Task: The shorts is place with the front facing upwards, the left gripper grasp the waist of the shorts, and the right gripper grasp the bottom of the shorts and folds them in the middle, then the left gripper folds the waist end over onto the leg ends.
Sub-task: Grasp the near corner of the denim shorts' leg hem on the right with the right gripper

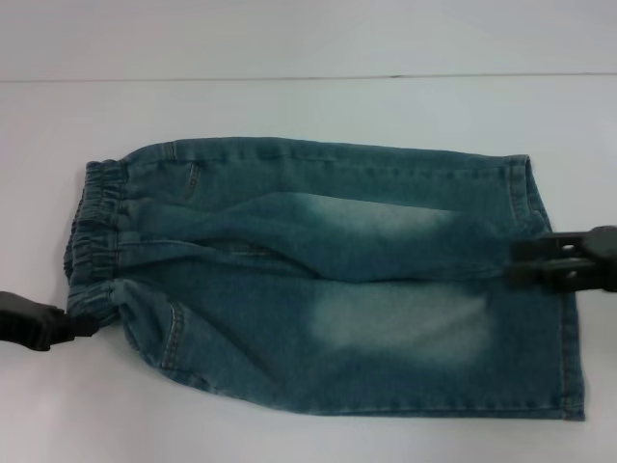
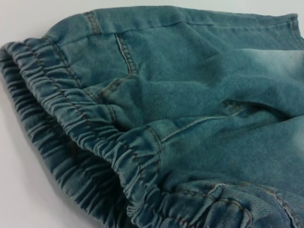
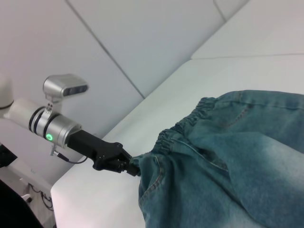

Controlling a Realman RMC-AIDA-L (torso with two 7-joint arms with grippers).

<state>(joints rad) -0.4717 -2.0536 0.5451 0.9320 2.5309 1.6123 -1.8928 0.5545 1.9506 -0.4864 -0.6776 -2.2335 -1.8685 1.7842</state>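
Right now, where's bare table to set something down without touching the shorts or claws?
Free: the table strip beyond the shorts, and the near-left corner below the left claw. Crowded: the shorts' waistband end at that claw, and the hem at the right claw.

This looks like a robot lab or test cell, not a home; a plain white counter (image 1: pixel 289 434) carries only the shorts (image 1: pixel 337 280); behind it run bare white wall panels (image 3: pixel 142 42) with thin seams; a silver-jointed black arm (image 3: pixel 61 130) with a green status light and a wrist camera (image 3: pixel 65 87) reaches in; loose cables (image 3: pixel 40 197) hang below the counter edge.
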